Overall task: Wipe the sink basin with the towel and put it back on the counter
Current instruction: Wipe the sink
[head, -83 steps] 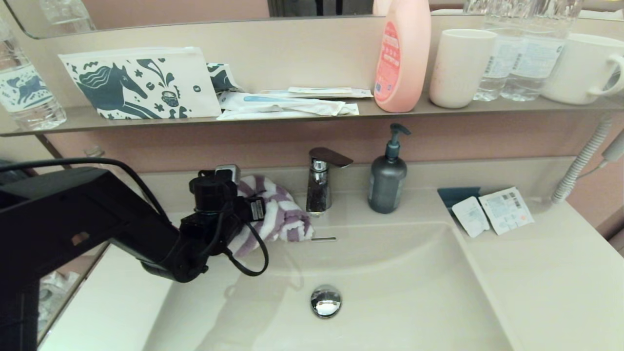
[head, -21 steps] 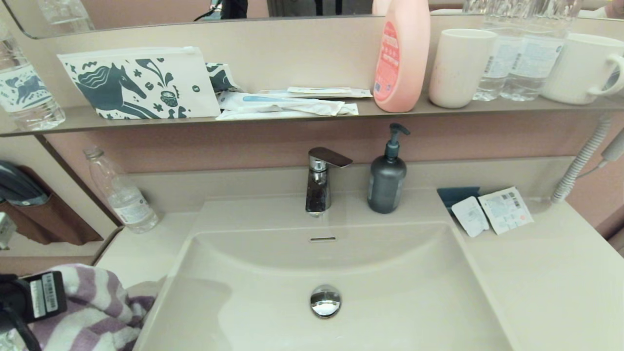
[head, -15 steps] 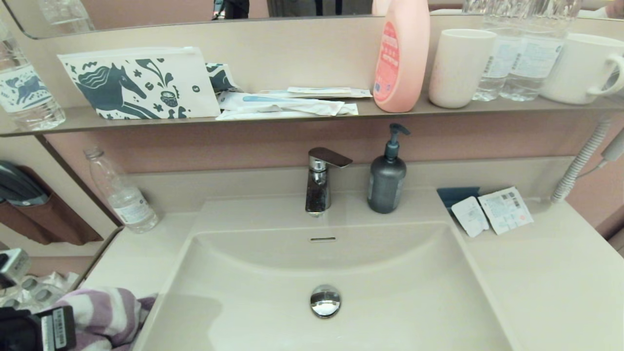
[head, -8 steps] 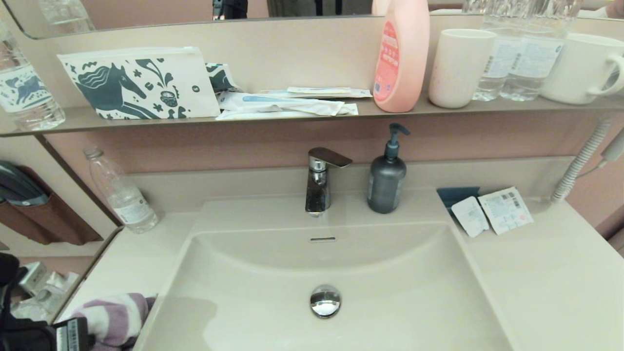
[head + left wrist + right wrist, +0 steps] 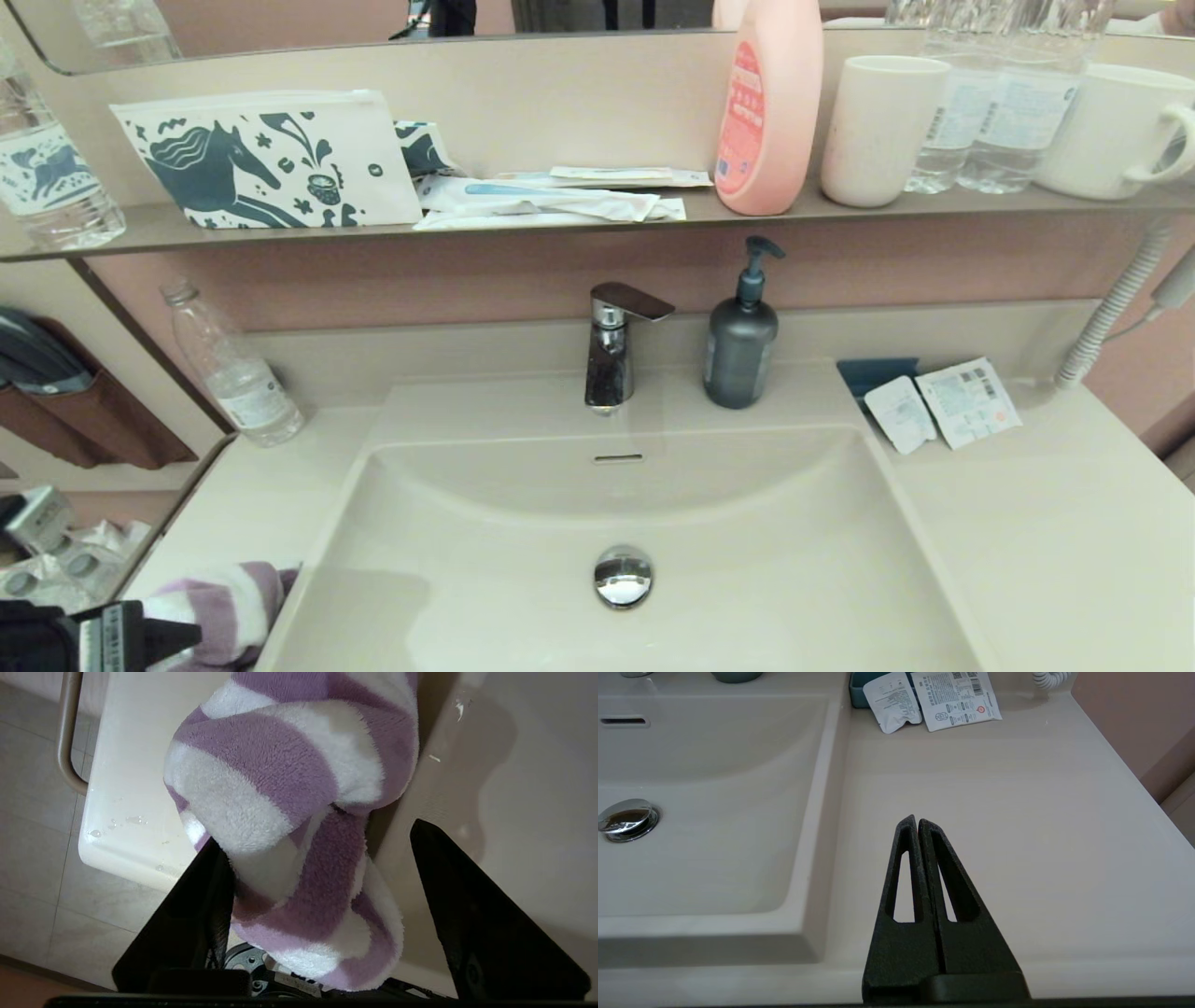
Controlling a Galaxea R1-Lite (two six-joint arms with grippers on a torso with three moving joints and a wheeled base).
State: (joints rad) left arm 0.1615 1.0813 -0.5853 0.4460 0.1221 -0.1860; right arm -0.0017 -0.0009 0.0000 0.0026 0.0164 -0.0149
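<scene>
The purple-and-white striped towel point(image 5: 219, 607) lies bunched on the counter point(image 5: 247, 499) at the basin's 8 o'clock corner, one edge touching the rim of the sink basin point(image 5: 485, 597). The left gripper point(image 5: 317, 858) sits over it with its fingers point(image 5: 472, 914) spread wide, the cloth lying loose between them and pressed against one only. The right gripper point(image 5: 918, 823) is parked above the counter at the basin's 4 o'clock side, fingers pressed together and holding nothing. The chrome drain plug point(image 5: 624, 576) sits at the basin's centre.
</scene>
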